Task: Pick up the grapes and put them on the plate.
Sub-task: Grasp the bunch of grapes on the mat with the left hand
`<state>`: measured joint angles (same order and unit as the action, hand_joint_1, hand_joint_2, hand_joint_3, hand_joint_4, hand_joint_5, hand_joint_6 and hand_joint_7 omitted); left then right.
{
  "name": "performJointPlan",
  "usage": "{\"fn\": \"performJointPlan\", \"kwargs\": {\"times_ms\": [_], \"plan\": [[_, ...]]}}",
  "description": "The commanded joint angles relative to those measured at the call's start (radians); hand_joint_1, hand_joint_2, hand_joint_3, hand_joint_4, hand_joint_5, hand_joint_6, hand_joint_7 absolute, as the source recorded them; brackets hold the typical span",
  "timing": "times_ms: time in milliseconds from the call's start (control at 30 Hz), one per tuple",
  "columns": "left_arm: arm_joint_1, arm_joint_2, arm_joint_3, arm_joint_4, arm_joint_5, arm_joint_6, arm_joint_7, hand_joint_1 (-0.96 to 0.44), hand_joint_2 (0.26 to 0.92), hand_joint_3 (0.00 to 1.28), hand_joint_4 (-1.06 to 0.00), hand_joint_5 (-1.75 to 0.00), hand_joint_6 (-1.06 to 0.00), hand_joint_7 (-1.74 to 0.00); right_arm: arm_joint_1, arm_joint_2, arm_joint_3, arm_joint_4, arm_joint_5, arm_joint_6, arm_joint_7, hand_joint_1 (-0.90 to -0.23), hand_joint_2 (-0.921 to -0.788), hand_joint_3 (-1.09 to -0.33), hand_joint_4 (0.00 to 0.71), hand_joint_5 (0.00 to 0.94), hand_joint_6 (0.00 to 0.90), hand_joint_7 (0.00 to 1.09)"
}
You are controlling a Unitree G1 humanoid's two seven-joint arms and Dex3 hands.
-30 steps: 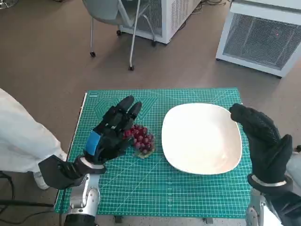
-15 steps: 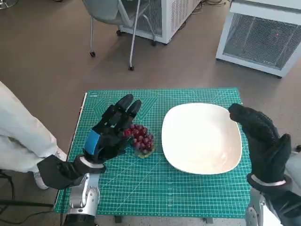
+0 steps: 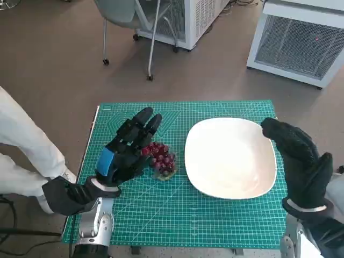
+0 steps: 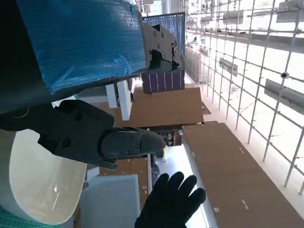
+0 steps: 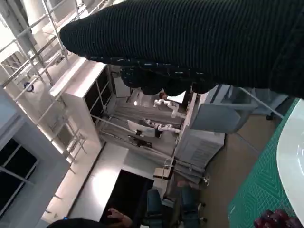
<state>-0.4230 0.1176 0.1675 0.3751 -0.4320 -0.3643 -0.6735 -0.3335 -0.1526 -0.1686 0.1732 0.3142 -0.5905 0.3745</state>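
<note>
Grapes (image 3: 162, 159) on the green cutting mat (image 3: 215, 220), just left of the white plate (image 3: 231, 158); not on the plate.

Red bunch lies on the mat on the tabletop, touching or nearly touching the plate's left rim; cannot tell which. Left hand (image 3: 124, 153), blue tape on its back, sits at the bunch's left side, fingers extended and spread over the mat beside and partly over the grapes; holding nothing. Contact with the bunch cannot be confirmed from the head view. Right hand (image 3: 301, 164), black glove, is upright at the plate's right edge, fingers close together, nothing in it. Right wrist view shows the grapes (image 5: 278, 219) at the frame corner beside the plate rim (image 5: 292, 161). A person's white-clad leg (image 3: 24, 145) stands left of the tabletop.
</note>
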Motion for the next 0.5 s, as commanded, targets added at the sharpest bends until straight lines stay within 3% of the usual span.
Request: {"fn": "performJointPlan", "kwargs": {"times_ms": [33, 333, 500], "plan": [[-0.019, 0.001, -0.001, -0.013, -0.005, 0.008, 0.000, -0.53, 0.921, 0.33, -0.22, 0.00, -0.22, -0.24, 0.008, -0.001, -0.001, 0.007, 0.007, 0.013, 0.004, -0.501, -0.921, -0.517, 0.571, 0.000, 0.200, 0.65], [-0.033, 0.029, 0.003, -0.003, 0.032, -0.021, 0.013, -0.51, 0.921, 0.30, -0.22, 0.00, -0.22, -0.24, 0.004, -0.001, -0.001, 0.006, 0.006, 0.018, 0.002, -0.502, -0.921, -0.516, 0.570, 0.000, 0.201, 0.65], [-0.058, 0.170, -0.028, 0.025, 0.343, -0.167, 0.138, -0.50, 0.916, 0.15, -0.16, 0.00, -0.19, -0.22, 0.005, -0.004, -0.003, -0.001, 0.005, 0.024, 0.000, -0.499, -0.921, -0.516, 0.569, 0.000, 0.202, 0.65]]}}
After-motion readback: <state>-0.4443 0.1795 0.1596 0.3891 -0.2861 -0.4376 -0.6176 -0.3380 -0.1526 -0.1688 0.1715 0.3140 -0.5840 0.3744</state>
